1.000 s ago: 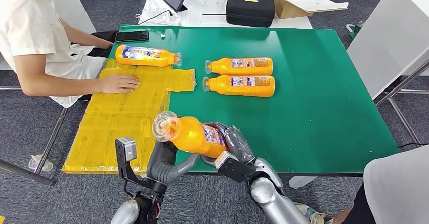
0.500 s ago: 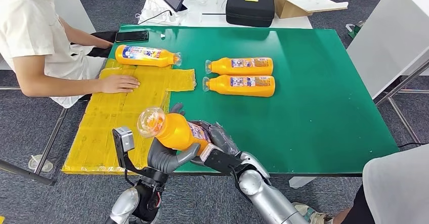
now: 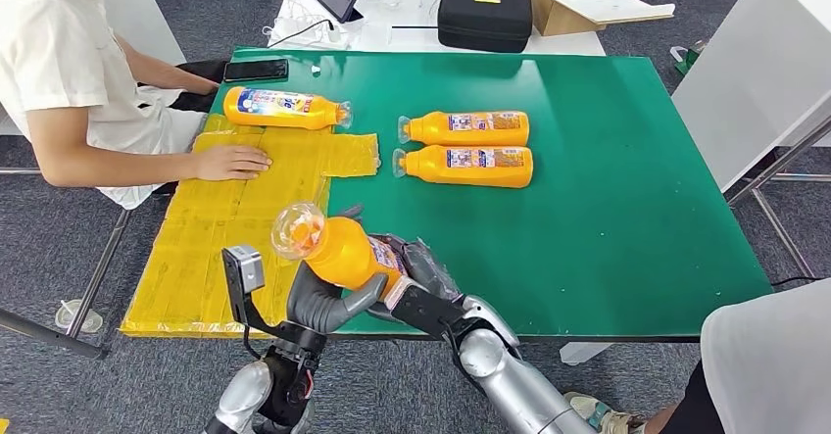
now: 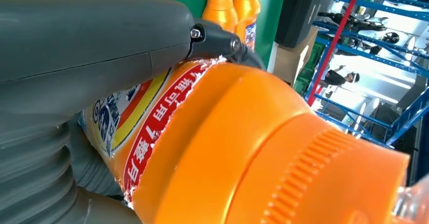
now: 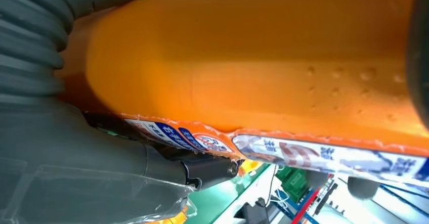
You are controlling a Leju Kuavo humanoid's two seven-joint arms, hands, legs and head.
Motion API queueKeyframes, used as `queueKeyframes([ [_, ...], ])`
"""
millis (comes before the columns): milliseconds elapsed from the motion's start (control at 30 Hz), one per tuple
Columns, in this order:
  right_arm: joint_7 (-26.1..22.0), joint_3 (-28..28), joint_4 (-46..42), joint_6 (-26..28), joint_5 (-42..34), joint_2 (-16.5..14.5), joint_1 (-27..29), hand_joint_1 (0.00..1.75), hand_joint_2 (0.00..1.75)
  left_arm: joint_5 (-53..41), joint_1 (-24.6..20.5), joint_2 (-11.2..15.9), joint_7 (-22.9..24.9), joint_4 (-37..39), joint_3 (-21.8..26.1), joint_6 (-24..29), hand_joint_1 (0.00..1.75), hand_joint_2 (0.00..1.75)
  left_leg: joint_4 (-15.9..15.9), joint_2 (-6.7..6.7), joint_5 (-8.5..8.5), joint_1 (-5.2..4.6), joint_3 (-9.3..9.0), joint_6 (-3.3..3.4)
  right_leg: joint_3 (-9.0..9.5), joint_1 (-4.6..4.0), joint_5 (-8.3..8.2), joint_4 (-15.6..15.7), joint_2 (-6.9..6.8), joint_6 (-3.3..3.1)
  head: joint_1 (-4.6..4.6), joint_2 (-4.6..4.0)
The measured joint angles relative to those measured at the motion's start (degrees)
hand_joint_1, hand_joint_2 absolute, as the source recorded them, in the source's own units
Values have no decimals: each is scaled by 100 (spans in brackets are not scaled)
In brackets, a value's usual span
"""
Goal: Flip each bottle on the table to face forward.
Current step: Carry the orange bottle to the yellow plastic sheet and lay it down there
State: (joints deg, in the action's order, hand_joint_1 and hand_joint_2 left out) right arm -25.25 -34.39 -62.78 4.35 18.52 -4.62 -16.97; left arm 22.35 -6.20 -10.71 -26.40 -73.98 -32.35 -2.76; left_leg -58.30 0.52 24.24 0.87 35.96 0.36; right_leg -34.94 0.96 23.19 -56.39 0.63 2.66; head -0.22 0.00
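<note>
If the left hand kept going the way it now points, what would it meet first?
Probably the held bottle itself, which the left hand already grips from below; beyond it, open air above the table, though depth is unclear.

- My right hand sits behind the orange bottle I'm lifting, so its fingers are mostly covered and I can't read how they wrap.
- My left hand cups that bottle from beneath; its fingertips are partly in sight around the body.
- Left wrist camera: the bottle's clear cap runs off the frame edge.
- Right wrist camera: the label is torn-looking and too blurred to read.
- The person at the far left is cut off by the frame.
- Print on the three lying bottles is too small to tell.
- A pale shape near right is cropped; can't identify it.
</note>
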Motion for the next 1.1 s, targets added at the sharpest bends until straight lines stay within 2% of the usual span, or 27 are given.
queueKeyframes([
  [133, 1, -16, 34, -44, -49, -16, -8, 173, 175, 19, -31, -15, -25, 75, 30, -47, 175, 175, 0, 0, 0, 0, 0, 0, 0, 0, 0, 0, 0, 0, 0, 1],
  [333, -24, -27, 63, -188, -203, -61, -8, 139, 175, 191, -58, -42, -4, 115, 87, -82, 175, 175, 0, 0, 0, 0, 1, 0, -1, 0, 0, 0, 0, 0, -2, 1],
  [367, -25, -30, 66, -201, -220, -73, -8, 110, 175, 221, -61, -52, 5, 116, 104, -84, 175, 175, 0, 0, 0, 0, 1, 0, -2, 0, 0, 0, 0, 0, -2, 1],
  [433, -26, -34, 73, -209, -236, -92, -8, 37, 175, 256, -67, -68, 13, 116, 133, -87, 175, 175, 0, 0, 0, 0, 1, 0, -2, 0, 0, 0, 0, 0, -2, 1],
  [467, -27, -37, 76, -211, -244, -99, -8, 7, 175, 278, -71, -74, 15, 116, 146, -87, 175, 175, 0, 0, 0, 0, 1, 0, -2, 0, 0, 0, 0, 0, -2, 1],
  [500, -31, -39, 79, -210, -258, -109, -8, 0, 175, 313, -74, -80, 17, 116, 157, -86, 175, 175, 0, 0, 0, 0, 1, 0, -2, 0, 0, 0, 0, 0, -2, 1],
  [600, -79, -51, 81, -42, -232, -157, -4, 0, 175, 507, -76, -113, 22, 100, 195, -12, 175, 175, 0, 0, -1, 0, 1, 0, -2, 0, 0, 0, 0, 0, -1, 0],
  [733, -297, -119, -15, 681, 130, -203, 132, 0, 0, 756, -50, -157, -1, -55, 308, 594, 175, 175, 0, 0, 0, 0, 1, 0, -2, 0, 0, 0, 0, 0, 0, 0],
  [833, -423, -140, -252, 1590, 615, -185, 434, 0, 0, 307, 7, -170, -249, -227, 513, 1712, 175, 175, 0, 0, 1, 1, 2, -1, -4, -1, 1, 0, 0, -1, -1, 0],
  [900, -446, -140, -382, 1943, 807, -149, 601, 0, 0, 12, 23, -168, -359, -280, 654, 2172, 175, 175, 0, 2, 2, 1, 5, -1, -6, -1, 2, 0, -1, -1, -1, 0],
  [1100, -453, -141, -564, 2026, 866, -84, 785, 0, 0, -110, 36, -169, -424, -301, 794, 2285, 175, 175, 0, 1, 1, 0, 7, 0, -7, 1, 2, 1, 0, -1, -1, 1],
])
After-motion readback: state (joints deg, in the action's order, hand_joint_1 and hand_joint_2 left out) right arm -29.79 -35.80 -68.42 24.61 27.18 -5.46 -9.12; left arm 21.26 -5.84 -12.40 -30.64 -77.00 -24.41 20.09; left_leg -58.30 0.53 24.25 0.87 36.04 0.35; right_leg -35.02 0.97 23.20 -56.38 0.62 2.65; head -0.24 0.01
